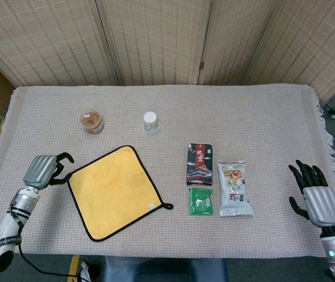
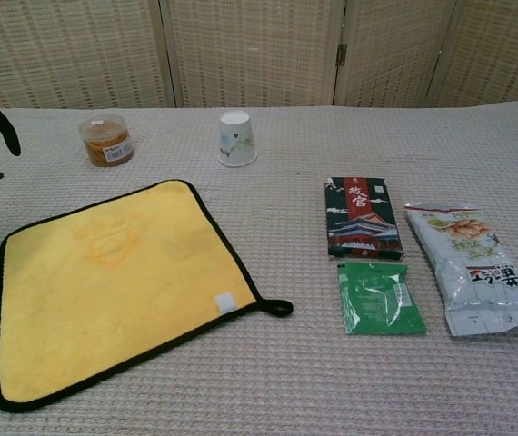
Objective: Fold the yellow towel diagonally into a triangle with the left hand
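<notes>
The yellow towel [image 1: 114, 191] with a black hem lies flat and unfolded on the table, also seen as the yellow towel [image 2: 114, 286] in the chest view, a hanging loop at its right corner. My left hand [image 1: 45, 170] hovers just left of the towel's left corner, fingers curled apart and holding nothing. Only the dark fingertips [image 2: 0, 127] of that hand show at the chest view's left edge. My right hand [image 1: 317, 194] stays at the table's far right edge, fingers spread, empty.
A small brown-filled jar [image 1: 91, 121] and a white paper cup [image 1: 150, 122] stand behind the towel. A dark snack pack [image 1: 200, 163], a green sachet [image 1: 201, 201] and a clear nut bag [image 1: 234, 187] lie right of it. A woven cloth [image 1: 244, 111] covers the table.
</notes>
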Controlling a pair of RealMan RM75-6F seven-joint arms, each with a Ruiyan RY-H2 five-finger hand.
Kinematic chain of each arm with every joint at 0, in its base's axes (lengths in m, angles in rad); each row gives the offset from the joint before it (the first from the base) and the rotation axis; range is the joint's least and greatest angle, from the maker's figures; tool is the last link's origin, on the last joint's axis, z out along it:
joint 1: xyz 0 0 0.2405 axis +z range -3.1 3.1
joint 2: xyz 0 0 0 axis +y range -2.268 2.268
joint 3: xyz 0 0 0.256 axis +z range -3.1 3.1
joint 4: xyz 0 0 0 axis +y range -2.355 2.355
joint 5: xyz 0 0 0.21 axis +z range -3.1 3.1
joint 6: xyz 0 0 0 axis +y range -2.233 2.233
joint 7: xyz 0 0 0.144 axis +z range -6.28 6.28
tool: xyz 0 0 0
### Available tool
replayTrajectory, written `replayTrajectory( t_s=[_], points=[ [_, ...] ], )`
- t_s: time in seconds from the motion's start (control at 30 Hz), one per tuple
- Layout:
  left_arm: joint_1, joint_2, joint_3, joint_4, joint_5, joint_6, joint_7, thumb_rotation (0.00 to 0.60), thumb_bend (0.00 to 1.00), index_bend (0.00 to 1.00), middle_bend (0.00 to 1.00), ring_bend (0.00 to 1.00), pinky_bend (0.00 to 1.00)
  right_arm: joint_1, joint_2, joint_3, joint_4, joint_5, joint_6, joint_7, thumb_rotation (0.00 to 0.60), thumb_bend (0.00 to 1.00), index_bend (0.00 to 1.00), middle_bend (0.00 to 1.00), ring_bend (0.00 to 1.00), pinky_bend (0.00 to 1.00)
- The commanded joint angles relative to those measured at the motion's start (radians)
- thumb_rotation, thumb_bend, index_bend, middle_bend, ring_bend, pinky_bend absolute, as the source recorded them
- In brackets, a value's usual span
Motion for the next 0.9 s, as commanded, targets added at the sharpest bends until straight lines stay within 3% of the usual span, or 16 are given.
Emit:
replayTrajectory(
  t_s=[0.03, 0.3, 0.9],
  points=[
    [-0.078, -0.05, -0.031, 0.082, -0.056, -0.097, -0.046, 0.6, 0.39, 0.45, 1.0, 1.0, 1.0, 0.003, 0.002, 0.01, 0.006, 0.026, -0.014, 0.002, 0.6, 0.45, 0.0, 0.0, 0.0, 0.0],
    [-0.166, -0.137, -0.051, 0.219, -0.077, -0.187, -0.137, 0.6, 0.4, 0.42, 1.0, 1.0, 1.0, 0.016, 0.003, 0.019, 0.022, 0.079, -0.065, 0.004, 0.6, 0.45, 0.0, 0.0, 0.0, 0.0],
    [-0.334, -0.398, 0.002, 0.6, 0.015, -0.31, -0.36, 0.6, 0.41, 0.44, 1.0, 1.0, 1.0, -0.013, 0.018, 0.04, 0.055, 0.182, -0.07, 0.027, 0.6, 0.45, 0.0, 0.0, 0.0, 0.0]
  ],
)
